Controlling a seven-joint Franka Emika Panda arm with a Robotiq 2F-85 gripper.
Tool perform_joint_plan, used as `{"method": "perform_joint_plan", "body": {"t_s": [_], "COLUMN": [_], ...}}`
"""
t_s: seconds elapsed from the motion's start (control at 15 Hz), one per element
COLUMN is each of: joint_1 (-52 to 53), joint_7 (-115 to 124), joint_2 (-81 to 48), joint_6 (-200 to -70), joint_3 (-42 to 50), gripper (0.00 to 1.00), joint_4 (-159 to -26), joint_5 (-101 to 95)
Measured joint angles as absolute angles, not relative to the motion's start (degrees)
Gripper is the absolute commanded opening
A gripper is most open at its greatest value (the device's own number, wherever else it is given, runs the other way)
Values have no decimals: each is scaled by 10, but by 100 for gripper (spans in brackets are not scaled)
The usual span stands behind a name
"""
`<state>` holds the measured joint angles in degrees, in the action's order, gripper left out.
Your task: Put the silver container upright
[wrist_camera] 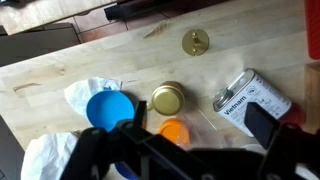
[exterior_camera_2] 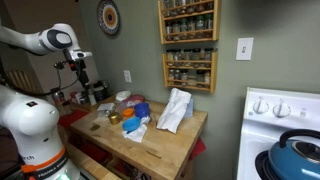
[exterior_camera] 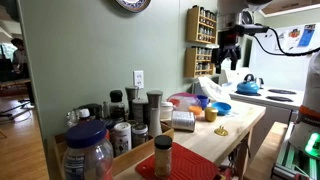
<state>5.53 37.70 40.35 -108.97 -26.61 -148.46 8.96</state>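
The silver container (wrist_camera: pixel 250 97) is a small metal tin with a white label reading "Vietnam". It lies on its side on the wooden table (wrist_camera: pixel 120 55), at the right of the wrist view. It also shows in an exterior view (exterior_camera: pixel 183 120). My gripper (wrist_camera: pixel 195 135) is open and empty. It hangs well above the table in both exterior views (exterior_camera: pixel 228 55) (exterior_camera_2: pixel 83 80). In the wrist view its right finger hides part of the container from well above and does not touch it.
A blue bowl (wrist_camera: pixel 108 108), a gold-lidded jar (wrist_camera: pixel 168 98), an orange cup (wrist_camera: pixel 175 130), a small brass piece (wrist_camera: pixel 195 41) and white cloth (wrist_camera: pixel 85 92) lie nearby. Spice jars and a large blue-lidded jar (exterior_camera: pixel 88 150) crowd one table end. A stove (exterior_camera_2: pixel 285 110) stands beside it.
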Motion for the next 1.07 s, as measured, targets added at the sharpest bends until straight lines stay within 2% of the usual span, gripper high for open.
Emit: {"method": "perform_joint_plan", "body": {"t_s": [0.73,1.07], "joint_1": [56,66], "joint_7": [378,456], "joint_2": [401,334], "joint_6": [-1091,-1136], "joint_3": [-265,-271], "gripper": [100,100], "joint_4": [-1485,-1476], "joint_5": [90,158]}}
